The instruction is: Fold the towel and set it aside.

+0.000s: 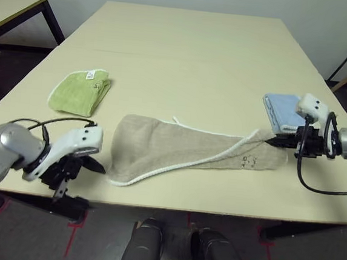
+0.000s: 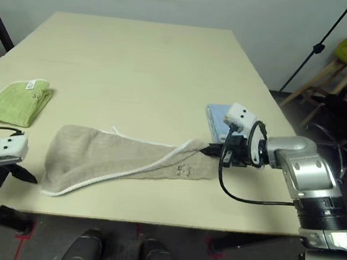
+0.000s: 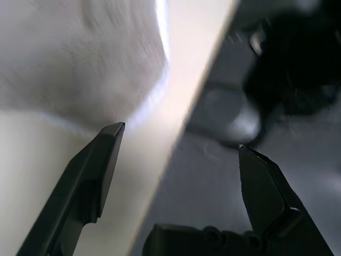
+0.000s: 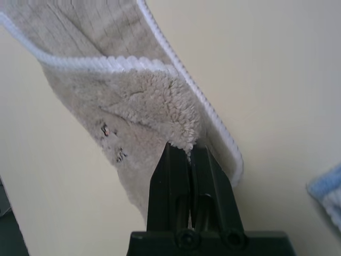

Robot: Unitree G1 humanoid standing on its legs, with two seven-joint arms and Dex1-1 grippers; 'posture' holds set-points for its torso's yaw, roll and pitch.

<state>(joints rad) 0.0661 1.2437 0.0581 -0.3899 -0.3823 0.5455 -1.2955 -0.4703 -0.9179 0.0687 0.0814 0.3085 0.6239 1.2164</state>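
The long beige terry towel with white edging lies on the pale wooden table, between the folded lime-green towel on its left and the folded light-blue towel on its right.

The robot has two shiny silver arms, round like tubes. Near each wrist sits a small white block with two dark dots. A thin black cable loops over each wrist. The left gripper and the right gripper are black, with flat fingers ending in pointed tips. Small round screws sit at each gripper's base.
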